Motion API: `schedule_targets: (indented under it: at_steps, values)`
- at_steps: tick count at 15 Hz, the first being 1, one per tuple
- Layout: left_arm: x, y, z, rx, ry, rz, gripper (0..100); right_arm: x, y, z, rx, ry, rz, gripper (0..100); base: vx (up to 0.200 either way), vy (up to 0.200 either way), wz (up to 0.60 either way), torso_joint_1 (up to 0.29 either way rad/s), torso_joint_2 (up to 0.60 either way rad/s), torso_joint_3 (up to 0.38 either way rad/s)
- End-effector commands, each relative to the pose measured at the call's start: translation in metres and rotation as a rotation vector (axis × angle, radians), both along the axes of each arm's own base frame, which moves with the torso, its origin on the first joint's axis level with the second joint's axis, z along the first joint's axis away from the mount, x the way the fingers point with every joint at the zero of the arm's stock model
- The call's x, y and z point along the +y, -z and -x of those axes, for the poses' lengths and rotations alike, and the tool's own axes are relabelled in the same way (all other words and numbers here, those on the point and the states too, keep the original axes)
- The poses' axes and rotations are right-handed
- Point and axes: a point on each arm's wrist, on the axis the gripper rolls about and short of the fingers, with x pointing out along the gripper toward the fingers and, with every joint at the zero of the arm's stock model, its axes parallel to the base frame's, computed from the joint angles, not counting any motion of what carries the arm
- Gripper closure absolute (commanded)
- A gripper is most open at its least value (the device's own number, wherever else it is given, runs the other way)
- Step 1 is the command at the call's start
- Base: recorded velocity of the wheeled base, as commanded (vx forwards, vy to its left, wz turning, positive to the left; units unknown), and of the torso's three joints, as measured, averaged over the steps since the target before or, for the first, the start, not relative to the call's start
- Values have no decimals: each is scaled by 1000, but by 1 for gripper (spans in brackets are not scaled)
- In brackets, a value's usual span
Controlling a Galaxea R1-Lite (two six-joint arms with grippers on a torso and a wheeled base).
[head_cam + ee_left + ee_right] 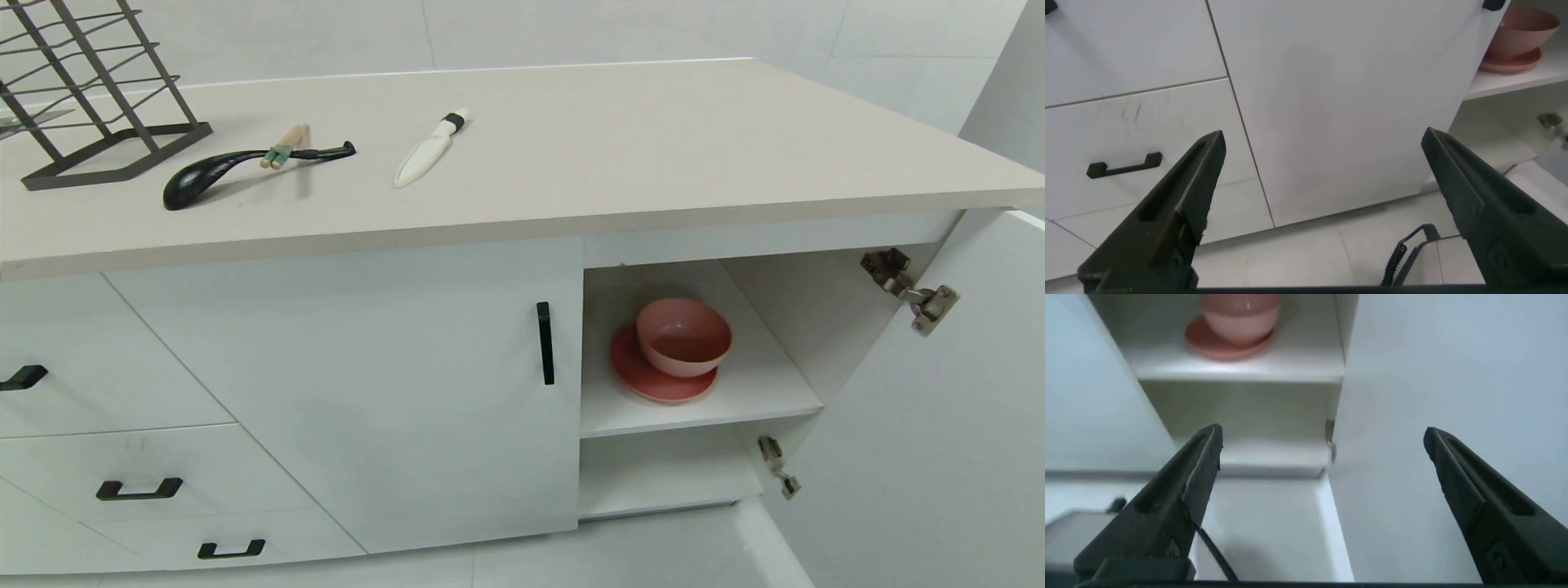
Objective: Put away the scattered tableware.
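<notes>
cabinet door (922, 425) swung wide, shelf (775, 394) reachable — bowl (684, 336) on plate (645, 380) mid-shelf

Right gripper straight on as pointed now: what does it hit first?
Probably the edge of the white cabinet at the lower metal hinge, beside the open white door. The pink bowl sits above that line. Depth unclear.

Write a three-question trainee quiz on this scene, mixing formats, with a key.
1. True or false: the pink bowl sits on the red plate on the upper shelf.
2. Which lies across the black ladle on the countertop? A. chopsticks B. a fork C. a cup
3. Fill in: the left gripper and right gripper are both ____.
Key: 1 true; 2 A; 3 open.
</notes>
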Motion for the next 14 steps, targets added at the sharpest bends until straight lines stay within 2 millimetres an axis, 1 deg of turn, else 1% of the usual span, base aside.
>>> schedule_targets:
  at_steps: [1, 2, 12, 14]
  values:
    - [0, 0, 0, 2, 1, 1, 0, 0, 1, 2, -29, 13, -7, 0, 0, 0, 0, 0, 0, 0]
    - [0, 0, 0, 1, 1, 0, 0, 0, 1, 2, -28, 27, -23, 0, 0, 0, 0, 0, 0, 0]
    - [0, 0, 0, 1, 1, 0, 0, 0, 1, 2, -29, 24, -40, 0, -200, 0, 0, 5, 2, 2]
    - [0, 0, 0, 1, -4, 0, 0, 0, 1, 2, -29, 24, -43, 0, -200, -200, 0, 0, 7, 2]
